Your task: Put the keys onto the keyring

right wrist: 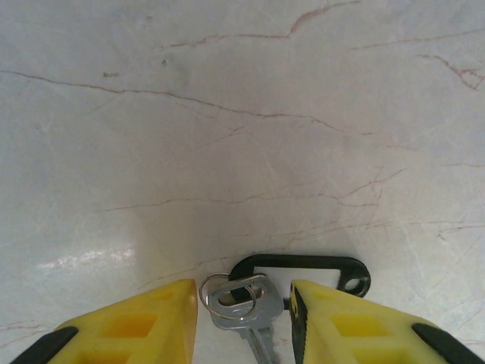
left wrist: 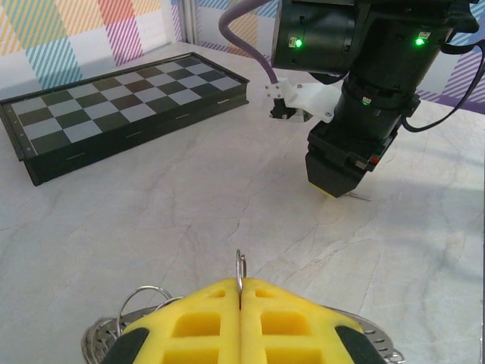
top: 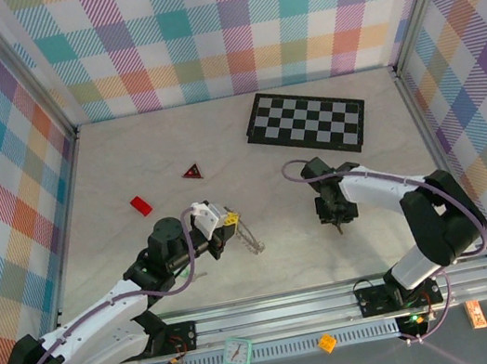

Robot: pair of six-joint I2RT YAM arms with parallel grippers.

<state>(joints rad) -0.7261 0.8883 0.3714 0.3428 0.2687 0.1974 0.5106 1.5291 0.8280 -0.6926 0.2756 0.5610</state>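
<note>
My left gripper is shut on the keyring, a thin metal ring standing edge-on between the yellow fingers. More wire loops and a flat grey metal piece show below them. In the top view the keyring hangs off the gripper towards the right. My right gripper points straight down at the table, open. Its fingers stand on either side of a silver key with a small split ring and a black clip loop. A small gap shows on both sides of the key. The same right gripper is right of centre.
A folded chessboard lies at the back right. A red triangle and a red brick lie at the left of the table. Checked walls close three sides. An aluminium rail runs along the near edge.
</note>
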